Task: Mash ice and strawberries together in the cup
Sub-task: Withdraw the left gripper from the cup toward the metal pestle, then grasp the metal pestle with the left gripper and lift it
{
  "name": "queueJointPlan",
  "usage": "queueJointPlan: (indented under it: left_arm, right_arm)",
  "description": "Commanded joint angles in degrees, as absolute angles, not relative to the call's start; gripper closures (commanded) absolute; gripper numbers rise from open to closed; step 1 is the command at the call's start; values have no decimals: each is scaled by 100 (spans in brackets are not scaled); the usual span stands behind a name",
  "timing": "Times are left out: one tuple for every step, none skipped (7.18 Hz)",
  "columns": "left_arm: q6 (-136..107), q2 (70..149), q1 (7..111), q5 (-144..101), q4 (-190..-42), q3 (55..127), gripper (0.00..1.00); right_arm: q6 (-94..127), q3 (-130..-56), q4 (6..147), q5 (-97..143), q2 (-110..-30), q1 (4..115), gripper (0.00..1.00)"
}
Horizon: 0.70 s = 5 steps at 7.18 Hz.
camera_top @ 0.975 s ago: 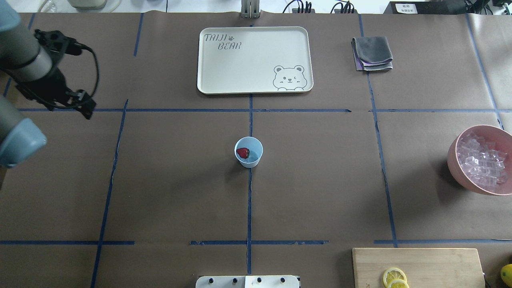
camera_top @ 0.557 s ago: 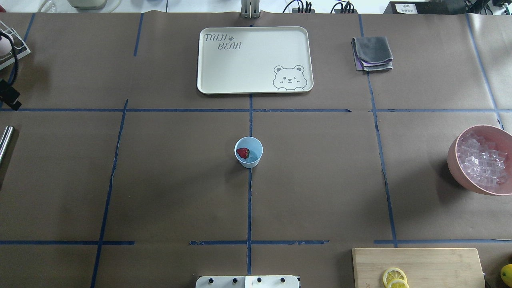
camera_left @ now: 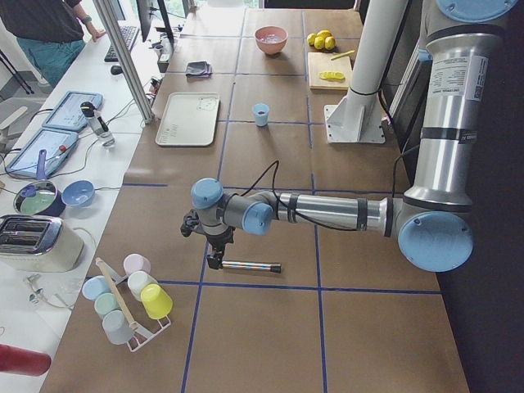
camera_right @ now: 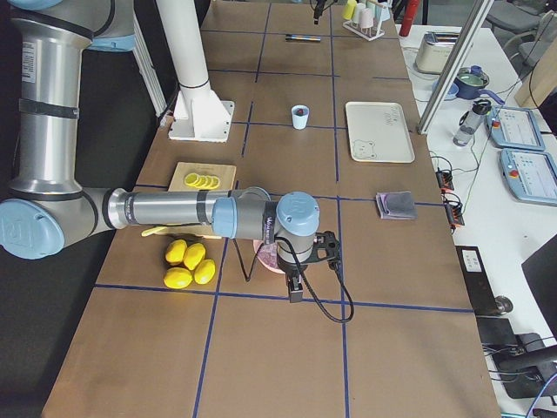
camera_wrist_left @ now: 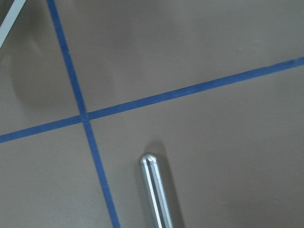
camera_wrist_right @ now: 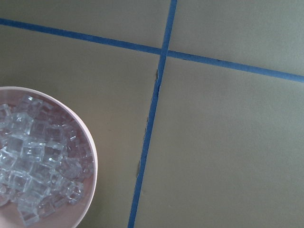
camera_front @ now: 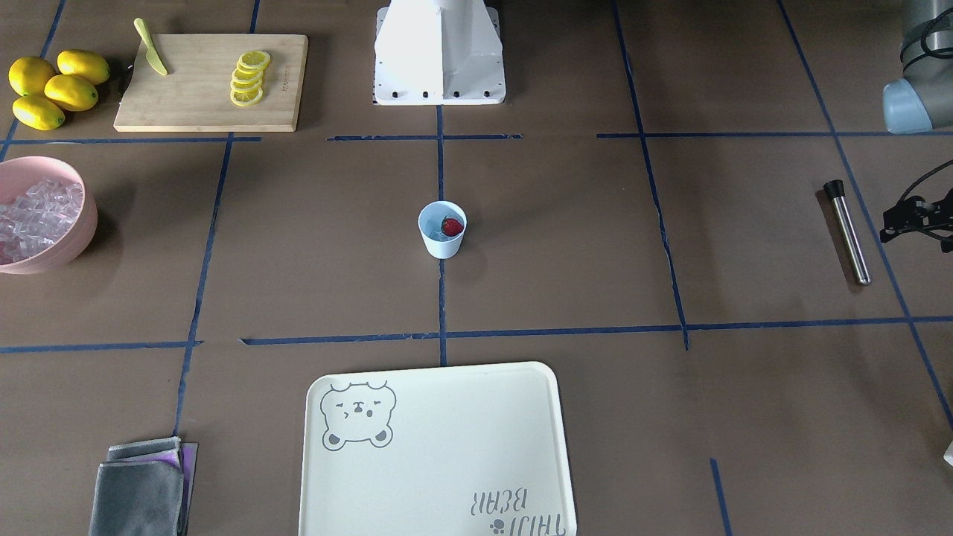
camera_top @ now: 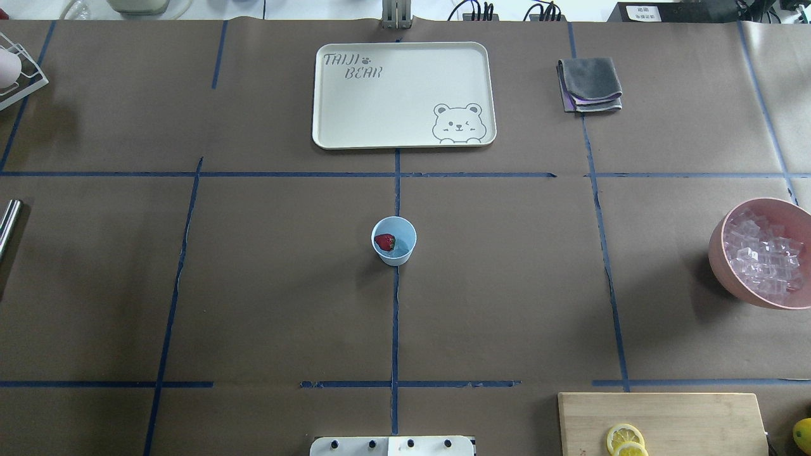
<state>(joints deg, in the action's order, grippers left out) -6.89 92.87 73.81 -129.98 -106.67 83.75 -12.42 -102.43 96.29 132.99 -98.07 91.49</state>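
Note:
The light-blue cup [camera_top: 393, 240] stands at the table's middle, also in the front view [camera_front: 442, 229]. The red strawberry [camera_top: 384, 241] lies inside it. Clear ice cubes [camera_top: 760, 253] fill the pink bowl [camera_top: 728, 278] at the right edge, and show in the right wrist view [camera_wrist_right: 33, 161]. My left gripper [camera_left: 214, 260] hangs over the end of a metal rod [camera_left: 250, 266] far to the left. My right gripper [camera_right: 296, 292] hangs beside the pink bowl [camera_right: 268, 254]. I cannot tell whether either is open or shut.
The metal rod [camera_front: 847, 232] lies on the table, its rounded tip in the left wrist view [camera_wrist_left: 156, 190]. A cream tray [camera_top: 403, 95] and a folded grey cloth [camera_top: 589, 84] lie at the back. A cutting board [camera_front: 212, 82], lemons [camera_front: 52, 85] and a cup rack [camera_left: 127, 299] stand around.
My left arm has drawn back out of the overhead view to the left, uncovering the rod's end and the rack's corner. The cup and strawberry have not moved.

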Motion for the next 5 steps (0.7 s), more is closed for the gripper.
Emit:
queueJointPlan:
  left_arm:
    - [-1830,9273,7374,-12999,-11756,7840,0]
    - [-2315,9272,7331,-12999,-11951,7849,0]
    - [-2538,9264,7165,-12999,-12092,7840,0]
    - [-2679,9264,6928,-12990,-12129,7831,0]
    - [-2698,9255,6787,-12990,-12416,7666,0]
  right_arm:
    - [-1239,-10257,9633,13412,-9809,9149,0]
    - [-1239,-10257,9633,13421,-9809,9149,0]
    - [-1239,-10257,9624,13421,-9809,9149,0]
    - [-1239,-10257,9633,13421,-9809,9149,0]
    - [-1239,-10257,9633,13421,-9809,9149,0]
